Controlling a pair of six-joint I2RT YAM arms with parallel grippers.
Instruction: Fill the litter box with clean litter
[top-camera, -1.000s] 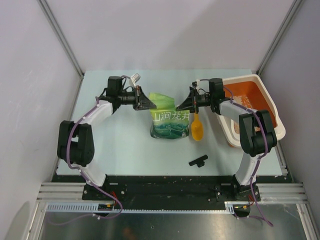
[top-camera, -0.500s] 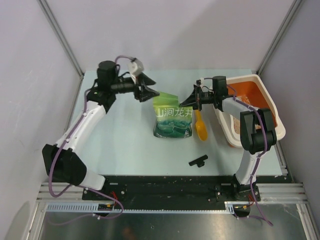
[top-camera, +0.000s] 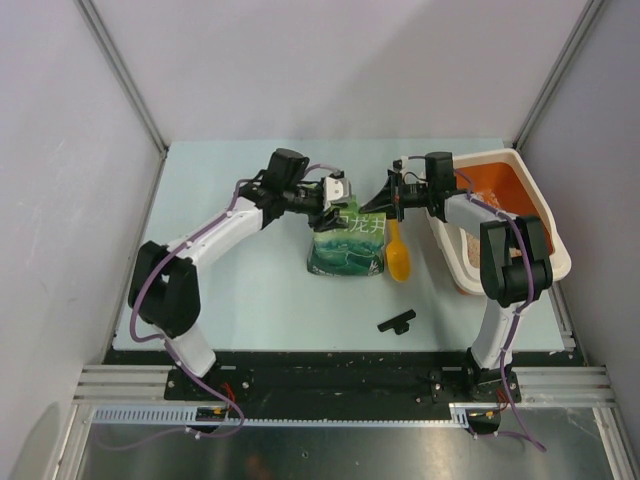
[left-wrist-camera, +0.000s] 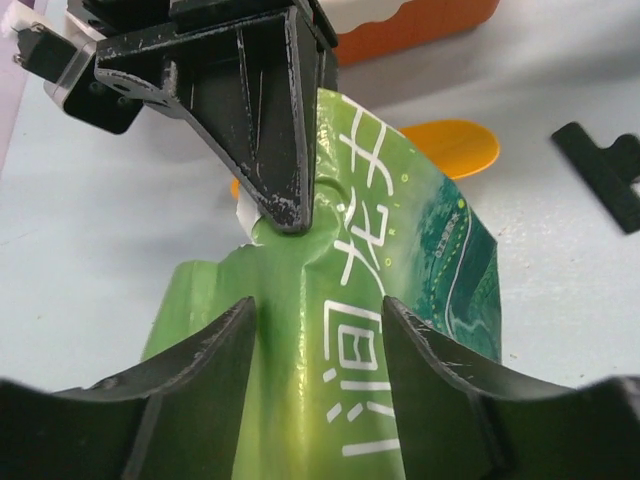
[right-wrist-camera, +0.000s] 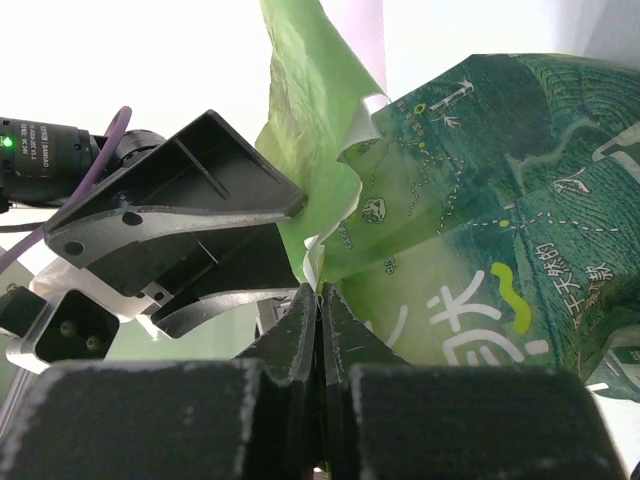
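Counting one bag (top-camera: 346, 248), one scoop (top-camera: 397, 262), one litter box (top-camera: 497, 188) hugging table's (top-camera: 250, 290) right edge; right gripper (right-wrist-camera: 320, 295) pinching bag top, left gripper (left-wrist-camera: 318, 310) gaping.

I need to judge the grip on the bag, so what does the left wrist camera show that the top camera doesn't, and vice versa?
Left wrist only: up close, the left gripper stands open astride the green bag at its crumpled top, and the right gripper pinches the bag's edge. Top only: the full litter box with pale litter at its near end. Both: the bag, the orange scoop and the black clip.
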